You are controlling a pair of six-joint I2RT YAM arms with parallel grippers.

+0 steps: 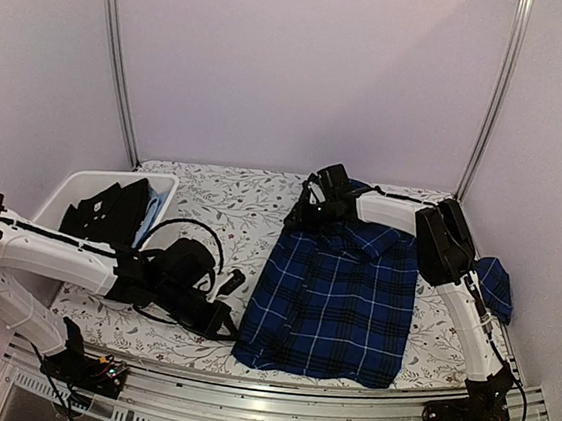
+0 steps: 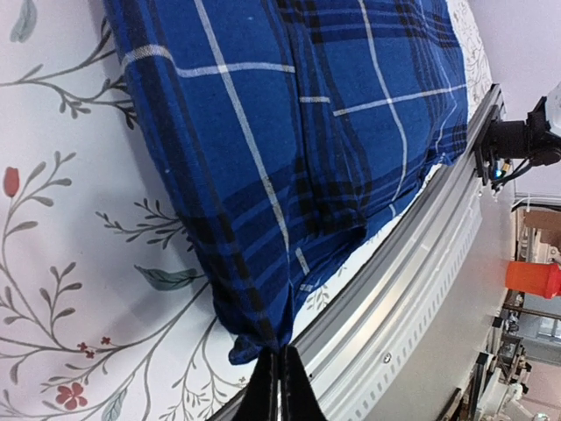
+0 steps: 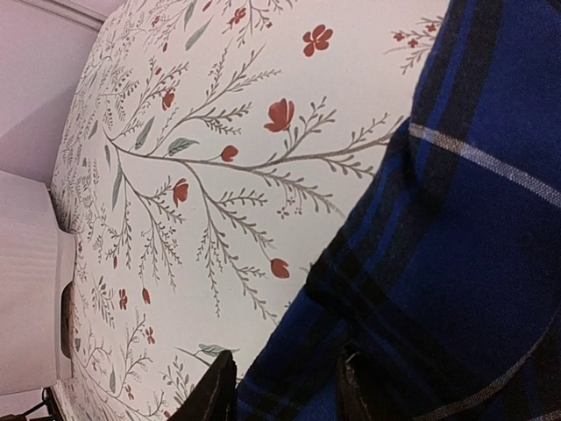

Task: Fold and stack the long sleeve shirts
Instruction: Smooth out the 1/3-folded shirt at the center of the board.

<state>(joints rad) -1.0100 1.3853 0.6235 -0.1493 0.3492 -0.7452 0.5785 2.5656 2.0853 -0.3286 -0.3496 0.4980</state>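
The left claw [image 2: 280, 390] is pinched closed on the plaid shirt [image 1: 337, 297] at its 7 o'clock hem corner. The right claw [image 3: 285, 390] stands part open astride its 11 o'clock edge. The shirt lies flat on the table [image 1: 232, 200], toward 3 o'clock of centre. It looks light, limp and drapey, so corners seem the best hold. No readable labels show.
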